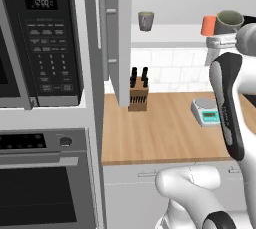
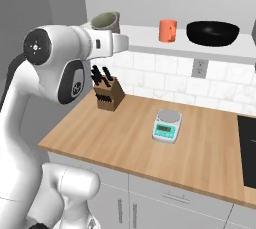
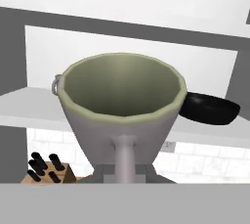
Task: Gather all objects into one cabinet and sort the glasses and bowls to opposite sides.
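Filling the middle of the hand view, a grey-green cup (image 3: 122, 105) sits clenched in the gripper (image 3: 125, 169) by its handle, raised at shelf height, with the black bowl (image 3: 207, 109) peeking out right of it and the knife block (image 3: 46, 169) at lower left.

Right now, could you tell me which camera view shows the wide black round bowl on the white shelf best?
The right base view: the wide black round bowl sits whole on the white shelf. In the hand view the held grey-green cup hides its left edge.
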Available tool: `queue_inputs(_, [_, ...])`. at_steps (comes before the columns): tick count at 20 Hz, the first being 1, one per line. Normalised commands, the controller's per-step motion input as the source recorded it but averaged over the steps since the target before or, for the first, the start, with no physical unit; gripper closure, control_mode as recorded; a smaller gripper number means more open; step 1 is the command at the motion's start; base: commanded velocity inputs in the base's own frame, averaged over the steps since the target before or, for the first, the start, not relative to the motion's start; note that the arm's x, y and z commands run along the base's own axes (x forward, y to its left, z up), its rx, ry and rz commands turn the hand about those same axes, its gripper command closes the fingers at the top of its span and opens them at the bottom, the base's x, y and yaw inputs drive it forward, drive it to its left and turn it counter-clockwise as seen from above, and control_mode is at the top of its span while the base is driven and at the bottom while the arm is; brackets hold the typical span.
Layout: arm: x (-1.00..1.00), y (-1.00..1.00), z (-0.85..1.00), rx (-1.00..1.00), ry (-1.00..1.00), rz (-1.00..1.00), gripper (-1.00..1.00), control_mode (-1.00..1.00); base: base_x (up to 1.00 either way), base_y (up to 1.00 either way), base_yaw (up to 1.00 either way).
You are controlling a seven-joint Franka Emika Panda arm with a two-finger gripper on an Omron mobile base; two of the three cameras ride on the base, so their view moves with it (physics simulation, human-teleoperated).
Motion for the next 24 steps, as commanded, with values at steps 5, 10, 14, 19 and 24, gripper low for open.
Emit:
queue_inputs(5, [0.34, 0.3, 0.2, -0.07, 0.02, 0.06, 1.0, -1.0, 0.0, 0.0, 0.0])
queue_inputs(10, [0.62, 0.51, 0.02, -0.17, 0.21, 0.0, 1.0, -1.0, 0.0, 0.0, 0.0])
queue_inputs(14, [0.88, 0.09, 0.23, -0.1, 0.22, 0.0, 1.0, -1.0, 0.0, 0.0, 0.0])
queue_inputs(19, [0.95, 0.01, 0.17, -0.05, 0.22, 0.0, 1.0, -1.0, 0.0, 0.0, 0.0])
queue_inputs(24, [0.81, -0.02, -0.2, 0.0, 0.16, 0.0, 1.0, -1.0, 0.0, 0.0, 0.0])
